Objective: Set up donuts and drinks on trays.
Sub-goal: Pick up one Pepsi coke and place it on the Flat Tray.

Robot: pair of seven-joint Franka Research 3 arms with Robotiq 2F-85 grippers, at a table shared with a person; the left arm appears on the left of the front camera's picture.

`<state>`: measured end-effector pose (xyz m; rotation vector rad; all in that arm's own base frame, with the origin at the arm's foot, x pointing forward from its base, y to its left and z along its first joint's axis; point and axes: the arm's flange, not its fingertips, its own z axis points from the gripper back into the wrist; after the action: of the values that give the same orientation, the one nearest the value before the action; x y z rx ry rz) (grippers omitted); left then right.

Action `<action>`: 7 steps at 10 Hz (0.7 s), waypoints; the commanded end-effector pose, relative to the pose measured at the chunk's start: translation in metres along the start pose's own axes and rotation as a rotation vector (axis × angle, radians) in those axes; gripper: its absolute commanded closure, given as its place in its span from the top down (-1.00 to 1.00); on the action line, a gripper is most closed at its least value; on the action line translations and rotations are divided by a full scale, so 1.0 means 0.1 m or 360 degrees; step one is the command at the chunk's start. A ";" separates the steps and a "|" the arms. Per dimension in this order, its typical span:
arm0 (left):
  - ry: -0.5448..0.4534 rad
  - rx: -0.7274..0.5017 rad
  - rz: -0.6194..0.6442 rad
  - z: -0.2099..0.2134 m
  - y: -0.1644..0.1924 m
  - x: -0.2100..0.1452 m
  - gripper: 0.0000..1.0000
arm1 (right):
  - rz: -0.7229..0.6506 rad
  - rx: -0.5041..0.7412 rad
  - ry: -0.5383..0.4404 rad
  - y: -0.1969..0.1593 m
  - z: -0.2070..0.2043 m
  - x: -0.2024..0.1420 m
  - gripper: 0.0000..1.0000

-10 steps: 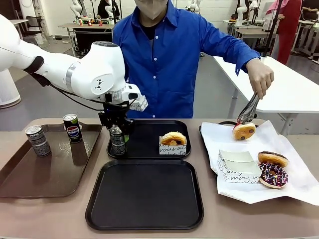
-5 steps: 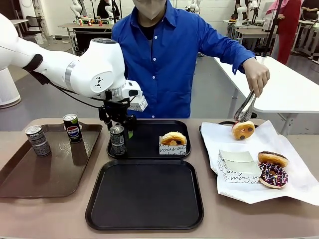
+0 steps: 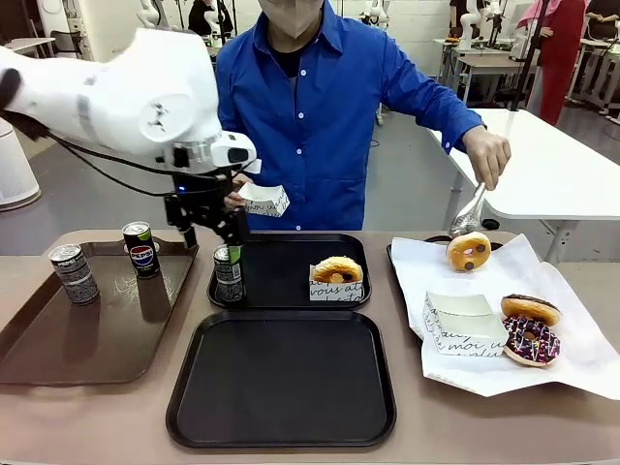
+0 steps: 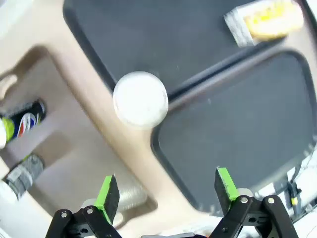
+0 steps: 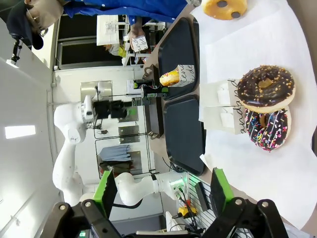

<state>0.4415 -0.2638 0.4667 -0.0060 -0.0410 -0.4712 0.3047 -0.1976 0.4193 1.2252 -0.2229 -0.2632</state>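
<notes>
The left gripper (image 3: 211, 231) has been lifted off the drink can (image 3: 229, 273), jaws spread wide and empty. The can is left upright at the far black tray's (image 3: 281, 254) eight o'clock corner, a sleeved donut (image 3: 337, 277) at four o'clock: that setting is judged done. The right gripper (image 5: 163, 193) is likewise spread, empty. The left arm (image 3: 116, 97) is motion-blurred; the can's print cannot be read.

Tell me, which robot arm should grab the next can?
Left. Its open fingers hang near the brown tray holding two cans; the right arm's fingers are over by the donuts.
</notes>
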 end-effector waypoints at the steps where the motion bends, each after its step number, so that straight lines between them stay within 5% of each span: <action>1: -0.0001 -0.0011 -0.0096 0.23 0.05 -0.55 1.00 | 0.0004 0.0017 -0.0005 0.01 -0.01 0.01 1.00; 4: -0.0013 -0.0064 -0.0075 0.38 0.20 -1.01 1.00 | 0.0004 0.0017 -0.0005 0.01 -0.01 0.01 1.00; 7: 0.0008 -0.0007 -0.0088 0.43 0.11 -0.92 1.00 | 0.0004 0.0017 -0.0005 0.01 -0.01 0.01 1.00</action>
<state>0.3573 -0.2022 0.5045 -0.0161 -0.0314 -0.5161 0.3047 -0.1976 0.4194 1.2250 -0.2230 -0.2630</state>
